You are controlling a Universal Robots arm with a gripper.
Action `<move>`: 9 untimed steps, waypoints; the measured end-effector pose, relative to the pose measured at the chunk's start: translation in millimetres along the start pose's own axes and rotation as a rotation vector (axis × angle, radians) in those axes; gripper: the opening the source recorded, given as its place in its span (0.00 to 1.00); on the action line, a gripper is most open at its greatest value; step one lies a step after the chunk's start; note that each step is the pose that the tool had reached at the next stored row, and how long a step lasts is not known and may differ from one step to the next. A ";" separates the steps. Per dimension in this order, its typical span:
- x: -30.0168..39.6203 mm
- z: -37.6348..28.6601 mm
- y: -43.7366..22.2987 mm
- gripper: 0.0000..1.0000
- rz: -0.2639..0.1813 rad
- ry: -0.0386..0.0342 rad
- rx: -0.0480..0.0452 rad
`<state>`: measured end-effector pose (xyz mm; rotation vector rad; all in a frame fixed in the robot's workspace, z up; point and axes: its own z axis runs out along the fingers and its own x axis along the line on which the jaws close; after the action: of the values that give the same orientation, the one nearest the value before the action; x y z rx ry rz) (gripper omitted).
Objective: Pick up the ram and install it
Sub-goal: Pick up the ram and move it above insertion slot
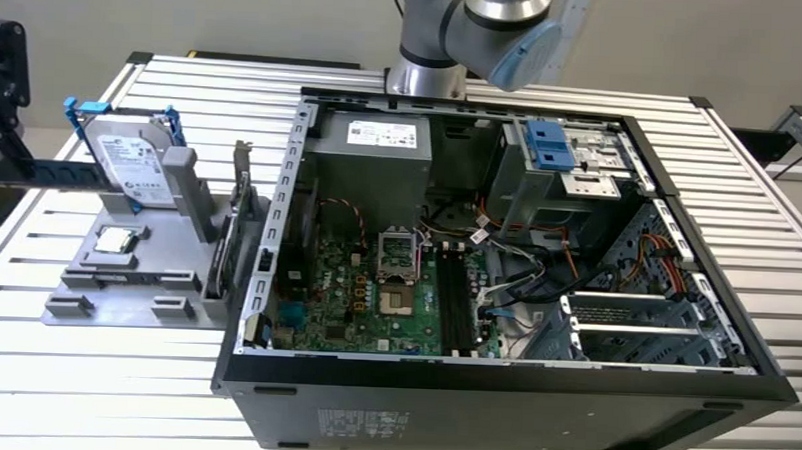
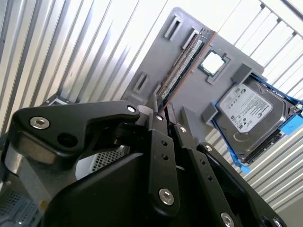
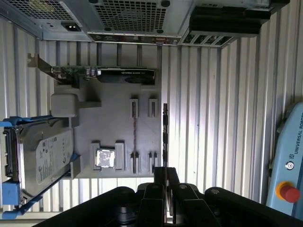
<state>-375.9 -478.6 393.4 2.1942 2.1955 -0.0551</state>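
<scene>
I read gripper (image 3: pixel 165 172) clenched on ram near its middle (image 3: pixel 164 137). Ram edge-on, held along gray holder (image 3: pixel 113 123) edge, on side away from hard drive (image 3: pixel 40 161). Processor chip (image 3: pixel 105 158) seated in holder.

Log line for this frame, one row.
stage: pickup | pincer: shut on ram near its middle | ram: out of slots in grey holder | install: not done, ram outside open PC case
</scene>
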 end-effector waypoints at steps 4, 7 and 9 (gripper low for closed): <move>-0.1 -1.4 0.1 0.00 0.000 0.0020 0.0001; -0.1 -1.7 0.0 0.00 0.001 0.0052 0.0001; -0.1 -1.7 0.1 0.00 0.001 0.0055 -0.0002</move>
<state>-375.8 -478.6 395.0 2.1978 2.1974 -0.0489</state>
